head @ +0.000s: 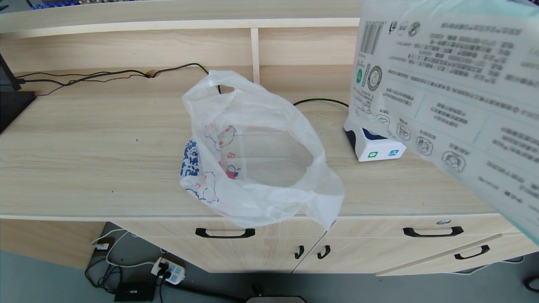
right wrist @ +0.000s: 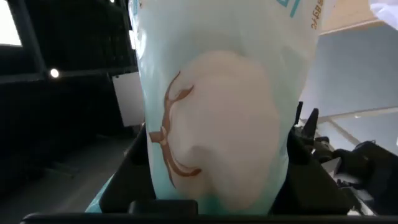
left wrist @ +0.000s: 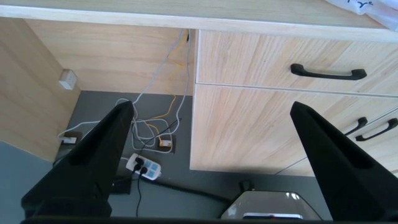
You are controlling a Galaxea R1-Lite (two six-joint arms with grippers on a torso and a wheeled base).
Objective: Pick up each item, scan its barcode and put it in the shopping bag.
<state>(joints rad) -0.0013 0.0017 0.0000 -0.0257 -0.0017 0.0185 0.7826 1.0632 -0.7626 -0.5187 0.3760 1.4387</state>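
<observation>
A large pale plastic pack (head: 454,97) with printed text hangs high at the right in the head view, its barcode (head: 370,38) at its upper left corner. In the right wrist view my right gripper (right wrist: 217,186) is shut on this pack (right wrist: 217,93), a dark finger on each side. The white shopping bag (head: 257,155) lies open on the middle of the desk, its mouth facing up. A small white scanner box (head: 374,147) stands right of the bag, partly behind the pack. My left gripper (left wrist: 211,107) is open, holding nothing, low in front of the desk drawers.
Black cables (head: 105,75) run along the back of the wooden desk (head: 84,147). A dark monitor base (head: 10,103) sits at the far left. Below the desktop are drawers with black handles (head: 225,232), one at the right partly pulled out. A power strip (head: 170,269) lies on the floor.
</observation>
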